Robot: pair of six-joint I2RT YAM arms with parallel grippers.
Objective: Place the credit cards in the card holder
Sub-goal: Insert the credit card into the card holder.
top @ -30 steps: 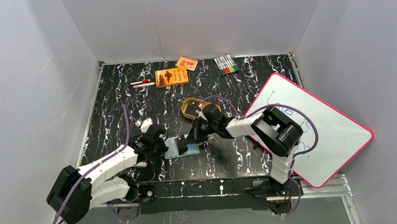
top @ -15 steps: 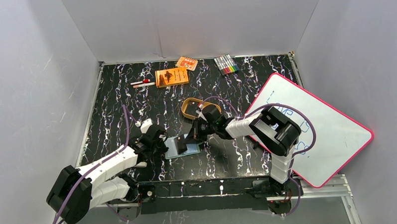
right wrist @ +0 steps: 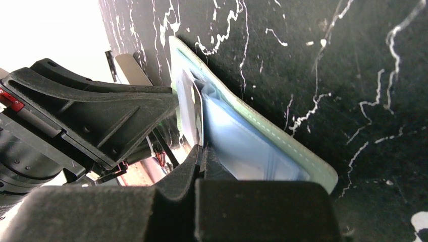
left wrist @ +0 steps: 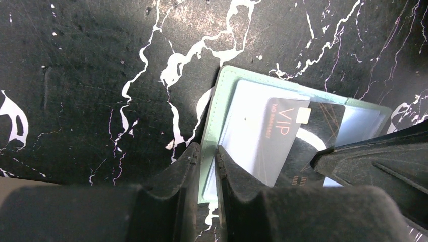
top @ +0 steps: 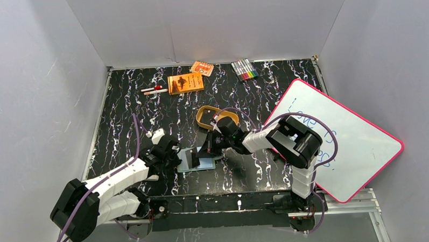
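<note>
On the black, white-veined table, the left gripper pinches the stitched edge of the open sage-green card holder, while the right gripper clamps a thin dark credit card partly inside its clear pocket.

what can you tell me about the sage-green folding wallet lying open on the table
The sage-green folding wallet lies open on the black marbled table, leather-like with a stitched rim and pale blue-green clear pockets inside. The left gripper pinches one edge. A dark VIP card, held by the right gripper, sits partly in a pocket.
</note>
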